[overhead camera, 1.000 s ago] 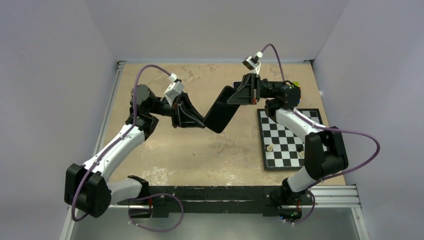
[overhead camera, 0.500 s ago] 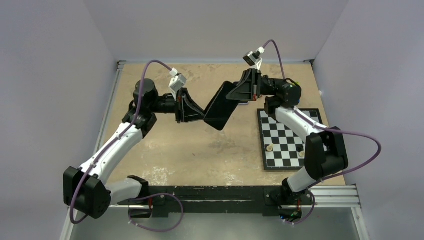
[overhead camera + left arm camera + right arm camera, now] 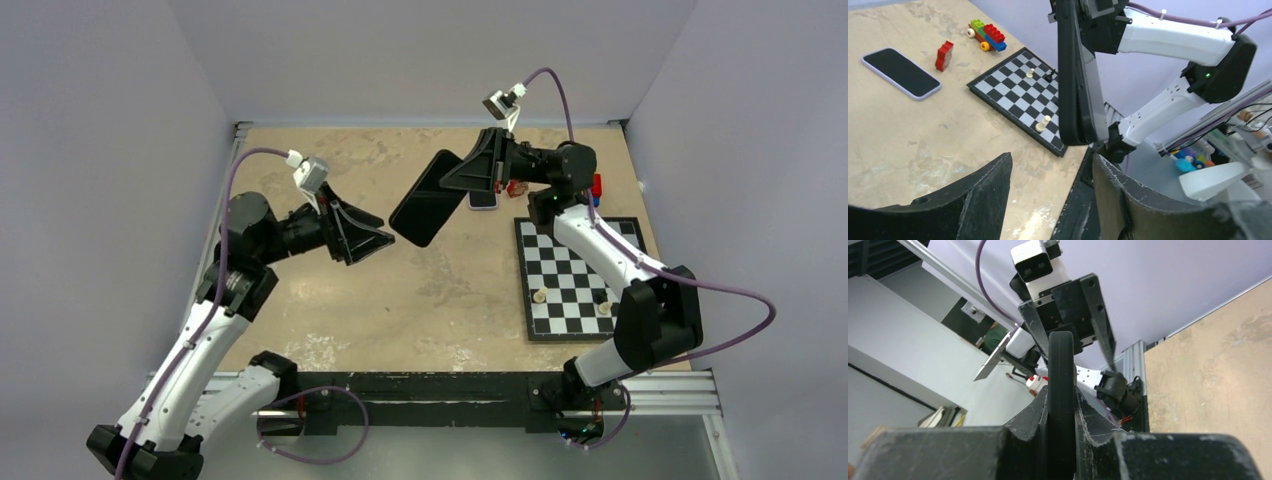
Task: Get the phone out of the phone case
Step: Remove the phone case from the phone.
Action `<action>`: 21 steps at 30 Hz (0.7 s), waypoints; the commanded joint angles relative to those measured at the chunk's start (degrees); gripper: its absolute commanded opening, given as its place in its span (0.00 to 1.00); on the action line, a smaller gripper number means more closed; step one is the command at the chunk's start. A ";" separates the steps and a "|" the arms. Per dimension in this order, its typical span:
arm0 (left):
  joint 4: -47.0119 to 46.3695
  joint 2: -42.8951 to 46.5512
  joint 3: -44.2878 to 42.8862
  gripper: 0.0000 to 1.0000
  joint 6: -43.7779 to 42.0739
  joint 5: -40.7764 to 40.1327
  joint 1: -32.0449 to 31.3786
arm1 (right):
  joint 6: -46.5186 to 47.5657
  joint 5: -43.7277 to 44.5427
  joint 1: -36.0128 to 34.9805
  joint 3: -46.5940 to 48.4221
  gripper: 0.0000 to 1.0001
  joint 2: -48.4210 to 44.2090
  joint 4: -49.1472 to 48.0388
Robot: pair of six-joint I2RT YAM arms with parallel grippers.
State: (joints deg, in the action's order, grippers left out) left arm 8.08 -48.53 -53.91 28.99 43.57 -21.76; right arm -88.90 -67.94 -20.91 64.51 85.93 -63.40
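Observation:
My right gripper [image 3: 470, 175] is shut on one end of the black phone case [image 3: 425, 198] and holds it tilted in the air above the table's far middle. The case shows edge-on between the right fingers [image 3: 1062, 390] and in the left wrist view [image 3: 1073, 75]. The phone [image 3: 483, 200], black screen with a pale rim, lies flat on the table under the right gripper, apart from the case; it also shows in the left wrist view [image 3: 900, 72]. My left gripper [image 3: 385, 226] is open and empty, a short gap left of the case's free end [image 3: 1053, 157].
A chessboard [image 3: 575, 275] with a few pieces lies at the right. A red brick [image 3: 944, 54] stands beside the phone, and a coloured brick car [image 3: 987, 36] sits behind it near the far edge.
My left gripper has let go of the case's lower end and drawn back to the left, jaws open. The right gripper has swung the case up and left. The phone now shows on the table.

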 commanded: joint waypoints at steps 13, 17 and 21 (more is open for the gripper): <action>-28.32 -1.69 4.88 0.54 34.98 -4.02 -6.31 | 5.06 4.31 2.01 4.66 0.00 -0.04 6.64; -28.67 -3.70 3.96 0.54 34.56 -4.03 -6.37 | 4.21 4.32 2.03 4.57 0.00 0.00 5.81; -29.94 -4.71 4.06 0.54 35.13 -4.28 -6.37 | 2.94 4.13 2.01 4.48 0.00 0.03 4.53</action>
State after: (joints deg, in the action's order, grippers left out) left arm -16.32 -52.64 -47.31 62.17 40.23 -27.79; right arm -84.38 -65.47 -18.33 66.54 86.30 -55.07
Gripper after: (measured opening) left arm 0.541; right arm 0.169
